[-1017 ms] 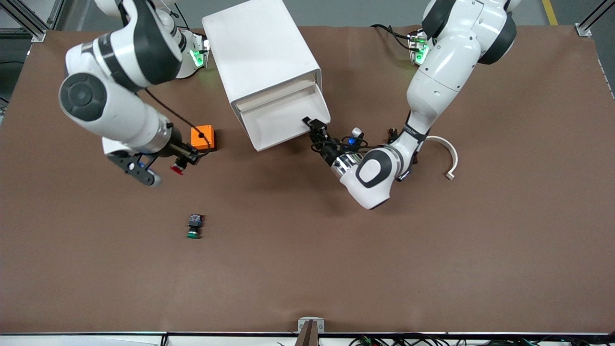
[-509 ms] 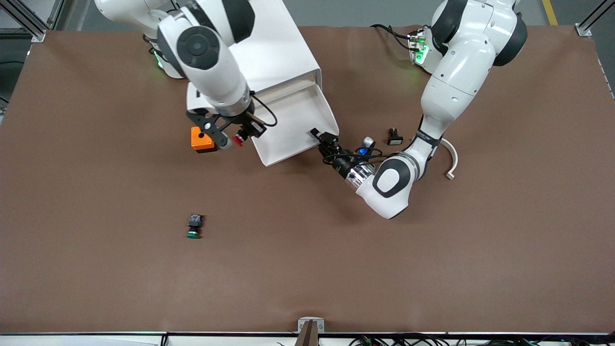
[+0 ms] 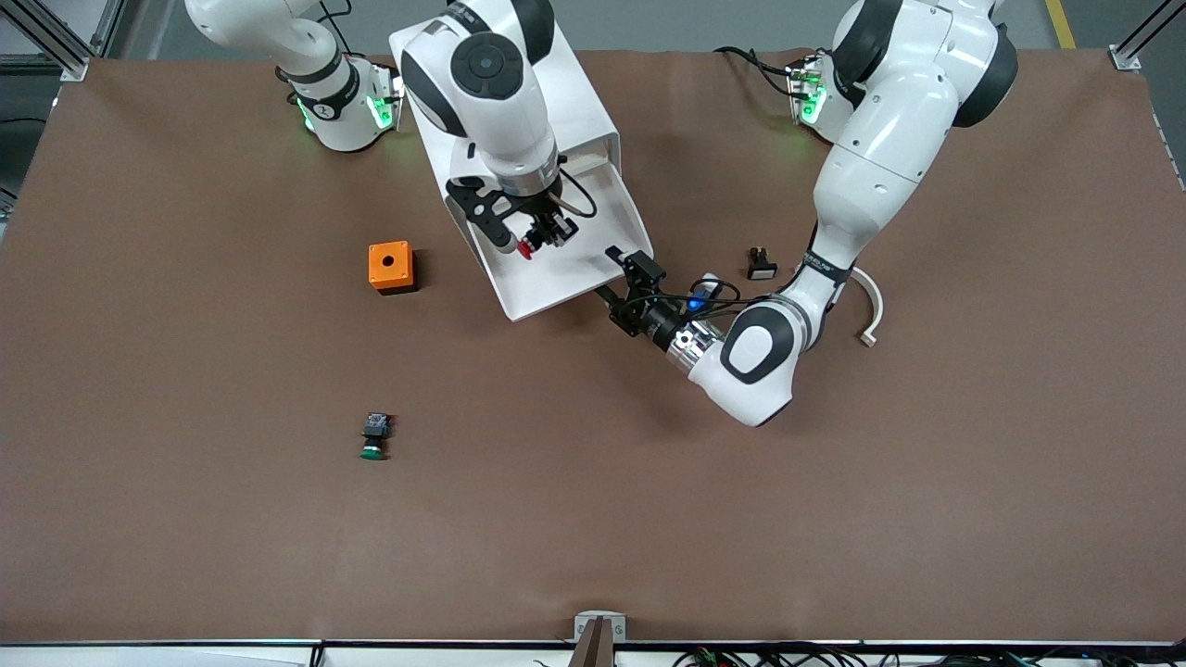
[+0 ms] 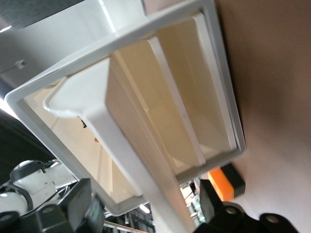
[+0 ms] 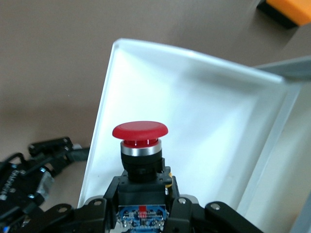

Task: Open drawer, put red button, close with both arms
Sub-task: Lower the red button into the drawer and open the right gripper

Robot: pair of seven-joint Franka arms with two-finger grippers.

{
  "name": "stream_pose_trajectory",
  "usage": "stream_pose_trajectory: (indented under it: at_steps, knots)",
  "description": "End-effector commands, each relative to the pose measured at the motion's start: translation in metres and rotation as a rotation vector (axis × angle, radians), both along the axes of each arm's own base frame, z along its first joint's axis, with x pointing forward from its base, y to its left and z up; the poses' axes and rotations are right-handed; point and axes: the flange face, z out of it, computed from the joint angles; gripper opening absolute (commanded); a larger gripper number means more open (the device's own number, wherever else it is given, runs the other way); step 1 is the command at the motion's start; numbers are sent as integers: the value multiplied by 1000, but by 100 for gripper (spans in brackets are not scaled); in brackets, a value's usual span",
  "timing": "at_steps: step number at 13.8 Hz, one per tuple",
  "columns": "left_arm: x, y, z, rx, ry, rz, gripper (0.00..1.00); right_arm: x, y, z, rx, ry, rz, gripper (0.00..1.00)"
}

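Observation:
The drawer [image 3: 567, 270] stands pulled out of the white cabinet [image 3: 579, 111], open and white inside. My right gripper [image 3: 530, 243] is shut on the red button [image 3: 524, 249] and holds it over the drawer's tray. In the right wrist view the red button [image 5: 140, 131] sits upright in my right gripper [image 5: 141, 194], cap up, above the tray [image 5: 204, 97]. My left gripper [image 3: 633, 266] is at the drawer's front corner toward the left arm's end. In the left wrist view my left gripper [image 4: 148, 208] is open, its fingers on either side of the front strip [image 4: 126, 145] with gaps.
An orange box [image 3: 390, 267] with a hole sits beside the cabinet toward the right arm's end. A green-capped button [image 3: 373, 437] lies nearer the front camera. A black switch [image 3: 760, 263] and a white curved piece [image 3: 866, 301] lie by the left arm.
My right arm swung from beside the orange box to over the drawer, carrying the red button. The left gripper drew the drawer farther out, then turned and opened at the front strip.

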Motion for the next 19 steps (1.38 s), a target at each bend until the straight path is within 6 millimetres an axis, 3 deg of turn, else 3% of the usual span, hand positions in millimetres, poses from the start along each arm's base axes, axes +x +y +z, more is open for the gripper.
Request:
stream_pose_trajectory:
  at_steps: [1, 6, 8, 9, 10, 11, 12, 16, 19]
  knots:
    - [20, 6, 28, -106, -221, -31, 99, -12, 18, -26, 5, -1, -42, 0]
    - [61, 28, 66, -248, -616, -159, 99, -28, 43, -66, -8, 7, -60, 0]
    - [67, 34, 81, -301, -753, -234, 99, -35, 51, -78, -17, 18, -64, 0]
    - [70, 37, 94, -318, -831, -274, 99, -38, 55, -79, -16, 19, -72, 7]
    - [72, 40, 106, -326, -922, -339, 99, -38, 54, -79, -18, 22, -79, 39]
    - [73, 37, 116, -326, -1015, -416, 99, -39, 55, -80, -21, 24, -79, 89]
    - [77, 38, 128, -323, -1104, -465, 99, -43, 58, -79, -22, 25, -69, 100]
    - [83, 28, 165, -161, -1354, -697, 99, -9, 43, -47, -36, 33, -5, 100]
    - [82, 17, 162, -100, -1444, -758, 99, 31, 7, -14, -60, 60, 140, 100]
